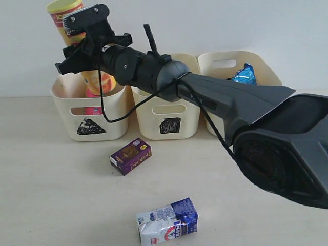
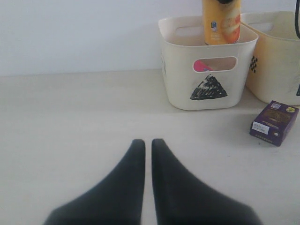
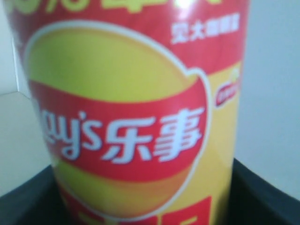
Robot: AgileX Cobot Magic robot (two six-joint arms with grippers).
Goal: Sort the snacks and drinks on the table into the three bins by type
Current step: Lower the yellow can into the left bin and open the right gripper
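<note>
My right gripper point(image 1: 84, 43) reaches across to the left and is shut on the yellow Lay's tube point(image 1: 65, 14), which it holds upright. The tube's lower end dips into the triangle bin point(image 1: 61, 105). In the right wrist view the tube point(image 3: 131, 117) fills the frame between the dark fingers point(image 3: 262, 197). A pink tube point(image 1: 94, 95) stands inside the same bin. The purple box point(image 1: 130, 156) and the blue-and-white milk carton point(image 1: 168, 221) lie on the table. My left gripper point(image 2: 148, 143) is shut and empty over bare table, well short of the triangle bin point(image 2: 178, 70).
The square bin point(image 1: 148, 115) stands in the middle. A third bin point(image 1: 256, 56) at the right holds a blue bag point(image 1: 245, 75), and my arm hides its mark. The purple box point(image 2: 275, 123) lies in front of the bins.
</note>
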